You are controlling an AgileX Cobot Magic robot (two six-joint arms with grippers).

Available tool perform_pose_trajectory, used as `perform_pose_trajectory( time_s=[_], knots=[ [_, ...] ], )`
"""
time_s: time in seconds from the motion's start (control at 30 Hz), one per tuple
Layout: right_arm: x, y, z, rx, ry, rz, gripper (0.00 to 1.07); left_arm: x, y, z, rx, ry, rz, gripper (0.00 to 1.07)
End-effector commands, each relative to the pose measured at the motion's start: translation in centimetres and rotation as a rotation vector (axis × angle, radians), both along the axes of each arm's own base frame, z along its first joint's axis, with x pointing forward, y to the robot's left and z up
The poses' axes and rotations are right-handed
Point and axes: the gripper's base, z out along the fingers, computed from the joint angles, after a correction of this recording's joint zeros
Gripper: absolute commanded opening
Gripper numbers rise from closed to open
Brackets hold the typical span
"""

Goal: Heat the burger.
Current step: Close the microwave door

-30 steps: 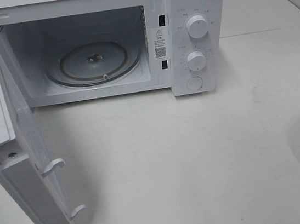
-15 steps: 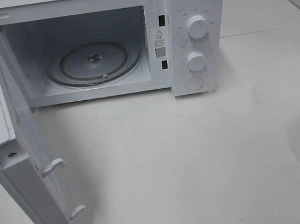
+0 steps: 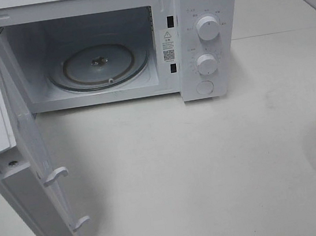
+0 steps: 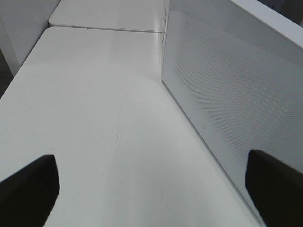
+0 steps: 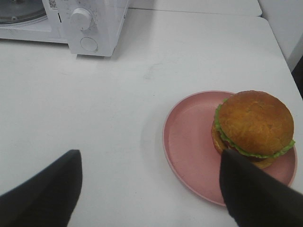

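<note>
The right gripper (image 5: 150,189) hangs above the table (image 5: 156,61) with its two dark fingers (image 5: 45,194) spread wide and nothing between them; it is tilted down toward the pink plate (image 5: 187,142), and one finger overlaps the plate's near rim in the right wrist view. The left gripper (image 4: 151,189) is also spread wide and empty, held low over bare table just beside the perforated outer face of the microwave door (image 4: 227,90).

There is one burger (image 5: 253,127), one plate, and one microwave (image 3: 208,35) with two round knobs (image 3: 208,28) and a round button below them. One glass turntable (image 3: 99,66) lies inside the cavity.

The burger sits upright on the plate, bun top facing up, pushed toward the plate's rim on the side away from the microwave. It is round, so no long axis shows; its lettuce frill rings it all the way round. Plate and burger lie near the table's right edge, well apart from the microwave, which stands at the far edge with its door (image 3: 24,188) swung fully open toward the near left corner.
</note>
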Motion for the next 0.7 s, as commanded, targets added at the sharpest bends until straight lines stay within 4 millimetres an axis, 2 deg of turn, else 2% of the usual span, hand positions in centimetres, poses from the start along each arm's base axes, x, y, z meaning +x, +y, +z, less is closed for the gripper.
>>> perform_pose_trajectory(
  time_s=[0.03,0.7],
  knots=[
    [-0.31,-0.03,0.07,-0.005,-0.038,-0.001,0.76,-0.27,-0.02,0.03,-0.001,-0.028,0.000,1.00],
    [-0.31,-0.03,0.07,-0.005,-0.038,-0.001,0.76,-0.27,-0.02,0.03,-0.001,-0.028,0.000,1.00]
  ],
)
